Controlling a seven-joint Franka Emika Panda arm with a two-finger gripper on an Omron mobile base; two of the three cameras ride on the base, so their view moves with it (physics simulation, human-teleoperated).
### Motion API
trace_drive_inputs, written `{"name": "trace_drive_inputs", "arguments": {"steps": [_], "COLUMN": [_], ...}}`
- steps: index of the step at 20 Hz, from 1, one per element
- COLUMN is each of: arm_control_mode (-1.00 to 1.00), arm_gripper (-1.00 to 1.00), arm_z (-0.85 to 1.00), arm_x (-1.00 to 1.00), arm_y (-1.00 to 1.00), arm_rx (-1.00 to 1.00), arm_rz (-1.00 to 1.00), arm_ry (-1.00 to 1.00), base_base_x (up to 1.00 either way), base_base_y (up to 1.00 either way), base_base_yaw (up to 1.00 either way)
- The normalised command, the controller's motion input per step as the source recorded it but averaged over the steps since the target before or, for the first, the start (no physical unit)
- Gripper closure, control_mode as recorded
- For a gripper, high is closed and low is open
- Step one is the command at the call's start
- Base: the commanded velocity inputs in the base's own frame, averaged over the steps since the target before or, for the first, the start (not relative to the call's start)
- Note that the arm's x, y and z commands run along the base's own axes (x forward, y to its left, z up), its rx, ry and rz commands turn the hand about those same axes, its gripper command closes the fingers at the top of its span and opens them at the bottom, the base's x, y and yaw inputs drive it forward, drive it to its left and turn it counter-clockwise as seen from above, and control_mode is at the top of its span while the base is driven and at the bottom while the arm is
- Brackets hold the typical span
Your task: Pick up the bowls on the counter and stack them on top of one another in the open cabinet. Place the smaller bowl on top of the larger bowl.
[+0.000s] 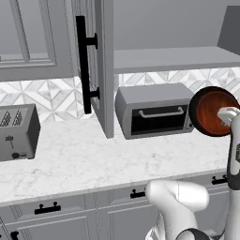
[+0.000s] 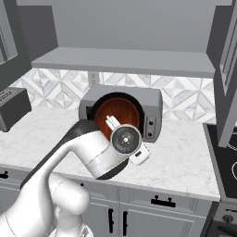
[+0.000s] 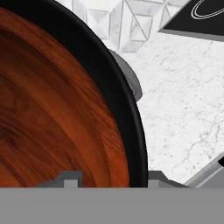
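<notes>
Gripper (image 1: 224, 117) clamped on rim of bowl (image 1: 213, 111), wood-brown inside, black rim, held tilted above table (image 1: 93, 154), before toaster oven (image 1: 152, 110). Risk: rim grip slips during lift; bowl clips open cabinet shelf (image 1: 173, 58) edge.

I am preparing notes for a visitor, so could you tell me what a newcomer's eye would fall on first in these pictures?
The reddish-brown bowl with its black rim stands out first: the gripper holds it on edge in the air, in front of the grey toaster oven on the marble counter. Next comes the open cabinet above, its flat shelf bare, its door swung out with a long black bar handle.
</notes>
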Motion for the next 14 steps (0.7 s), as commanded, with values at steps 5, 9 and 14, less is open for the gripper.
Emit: {"name": "trace_drive_inputs", "arguments": {"steps": [5,9,14], "arm_control_mode": [-1.0,-1.0,-1.0], "arm_gripper": [1.0,1.0,1.0], "arm_z": [1.0,1.0,1.0], "arm_x": [0.0,0.19,0.67], "arm_y": [0.24,0.37,0.41], "arm_rx": [0.0,0.0,0.01], "arm_rz": [0.0,0.0,-0.06], "arm_ry": [0.03,0.06,0.18], "base_base_x": [0.0,0.0,0.0], "base_base_y": [0.0,0.0,0.0], "base_base_yaw": [0.0,0.0,0.0]}}
